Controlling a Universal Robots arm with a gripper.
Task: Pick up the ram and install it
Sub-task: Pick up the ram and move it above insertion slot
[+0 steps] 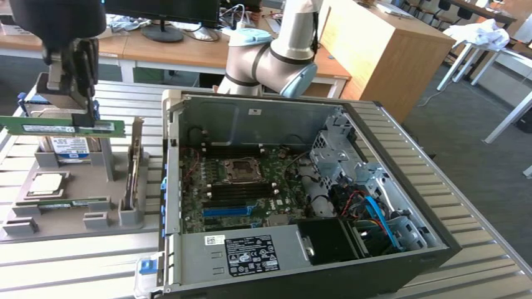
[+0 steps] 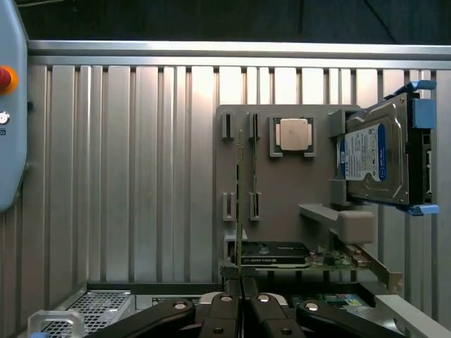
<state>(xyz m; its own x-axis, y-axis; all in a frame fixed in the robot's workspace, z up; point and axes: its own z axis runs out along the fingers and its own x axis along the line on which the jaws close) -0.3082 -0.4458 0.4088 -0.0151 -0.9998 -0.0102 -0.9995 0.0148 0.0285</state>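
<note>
end effector (image 1: 86, 119) clamped on the ram (image 1: 46, 126), long axis level, board on edge

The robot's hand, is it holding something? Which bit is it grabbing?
Yes. The hand is shut on the long, thin green circuit-board ram stick. It pinches the stick's upper long edge, and the stick hangs level below the fingers.

Exterior view: open PC case (image 1: 249, 124) lying on its side on slatted metal table (image 1: 83, 261), motherboard (image 1: 241, 187) exposed. CPU socket (image 1: 239, 169) mid-board, blue slot (image 1: 226, 210) at 6 o'clock from it. Power supply (image 1: 241, 252) along case's 6 o'clock edge, blue cables (image 1: 374, 208) over at 3. Grey parts tray (image 1: 75, 221) at 9 o'clock from case: hard drive (image 1: 68, 148) standing upright, silver processor chip (image 1: 46, 183) flat at its 7 o'clock, expansion card (image 1: 133, 168) on edge. Wooden cabinet (image 1: 390, 50) at 1 o'clock.
</note>
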